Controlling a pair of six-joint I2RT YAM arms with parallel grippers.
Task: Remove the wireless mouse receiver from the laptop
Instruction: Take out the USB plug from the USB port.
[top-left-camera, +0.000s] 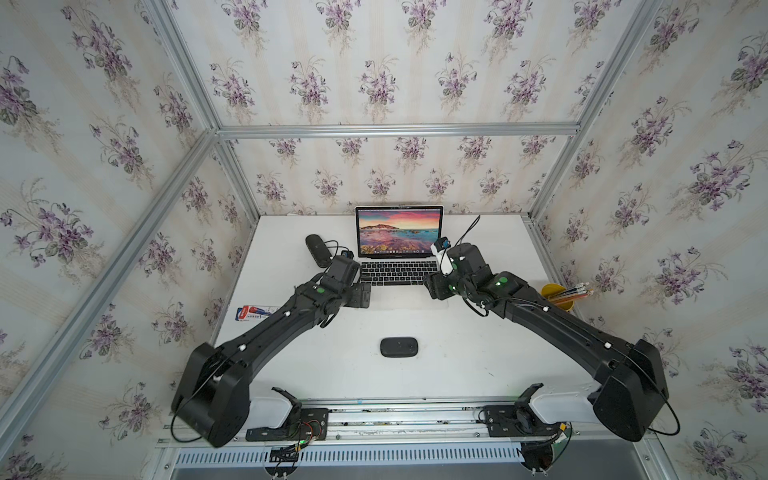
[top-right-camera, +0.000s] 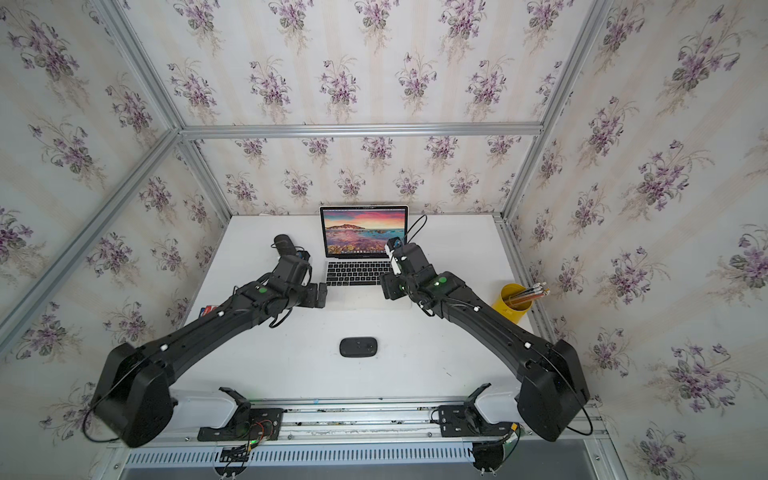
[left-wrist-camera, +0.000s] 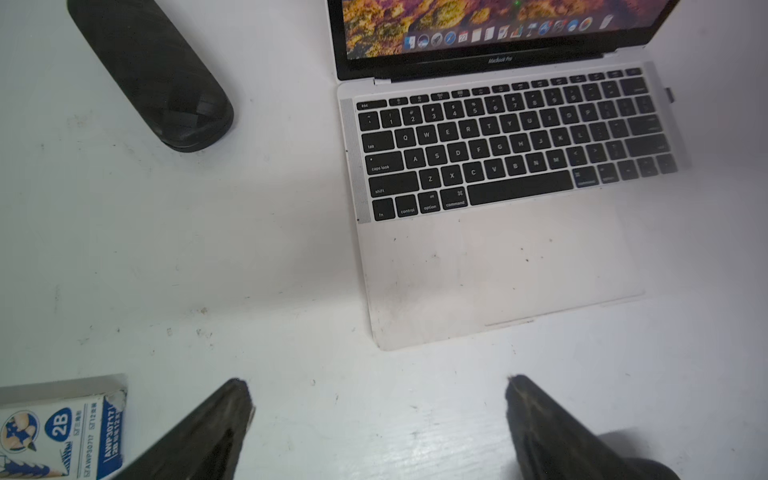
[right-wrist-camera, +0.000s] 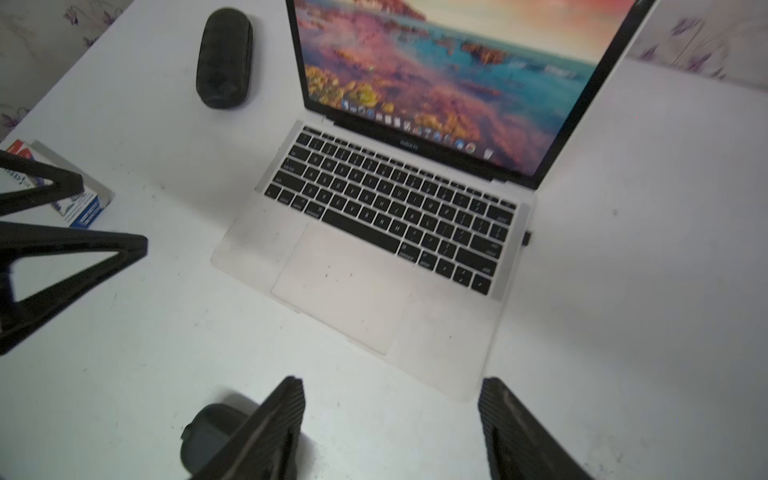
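The silver laptop (top-left-camera: 397, 272) stands open at the back middle of the table, its screen showing a sunset seascape. The wireless mouse receiver (right-wrist-camera: 527, 238) is a tiny black nub sticking out of the laptop's right edge beside the keyboard, and it also shows in the left wrist view (left-wrist-camera: 670, 94). In both top views my right arm hides it. My left gripper (left-wrist-camera: 376, 390) is open over bare table by the laptop's front left corner. My right gripper (right-wrist-camera: 390, 390) is open too, by the front right corner, with nothing between its fingers.
A black oval mouse (top-left-camera: 399, 347) lies in front of the laptop. A long black case (top-left-camera: 318, 249) lies left of the screen. A pencil box (top-left-camera: 253, 312) is at the left edge, and a yellow cup of pencils (top-left-camera: 559, 297) stands at the right.
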